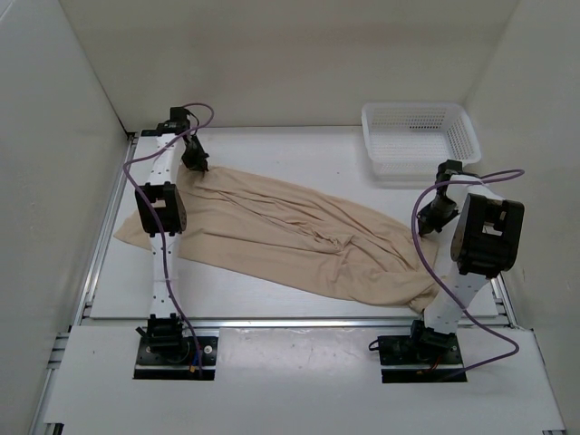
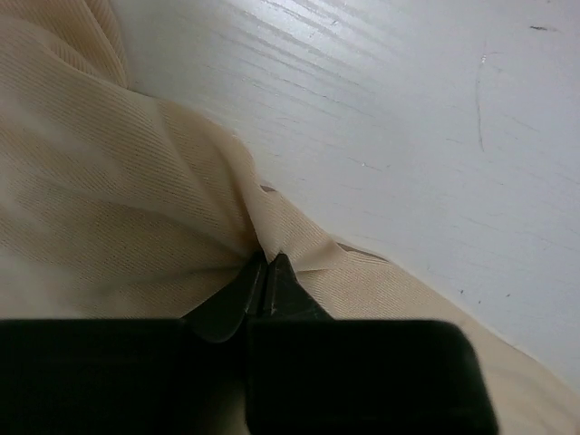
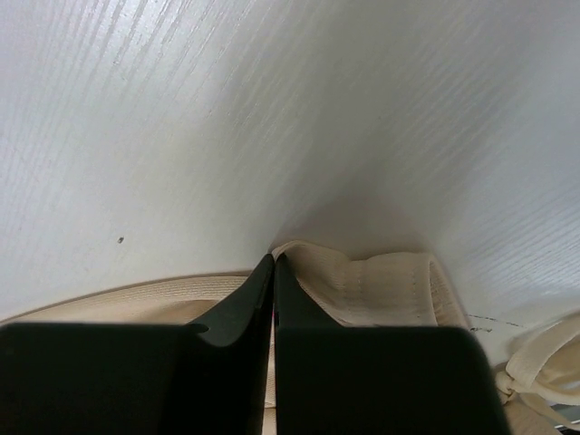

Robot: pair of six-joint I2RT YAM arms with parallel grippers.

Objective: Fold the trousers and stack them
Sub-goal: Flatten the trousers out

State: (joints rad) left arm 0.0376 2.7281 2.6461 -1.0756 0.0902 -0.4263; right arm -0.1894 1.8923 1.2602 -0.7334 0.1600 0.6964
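Observation:
The beige trousers (image 1: 290, 231) lie spread out flat, running diagonally from the far left to the near right of the white table. My left gripper (image 1: 197, 166) is at their far left edge. In the left wrist view it (image 2: 267, 258) is shut, pinching a gathered fold of the cloth (image 2: 109, 208). My right gripper (image 1: 433, 222) is at the right end of the trousers. In the right wrist view it (image 3: 274, 258) is shut on a stitched hem of the cloth (image 3: 372, 290), close to the table surface.
A white plastic mesh basket (image 1: 421, 159) stands at the far right of the table, just behind the right arm. White walls close in the left, back and right sides. The table's metal rails (image 1: 100, 245) run along its left and near edges.

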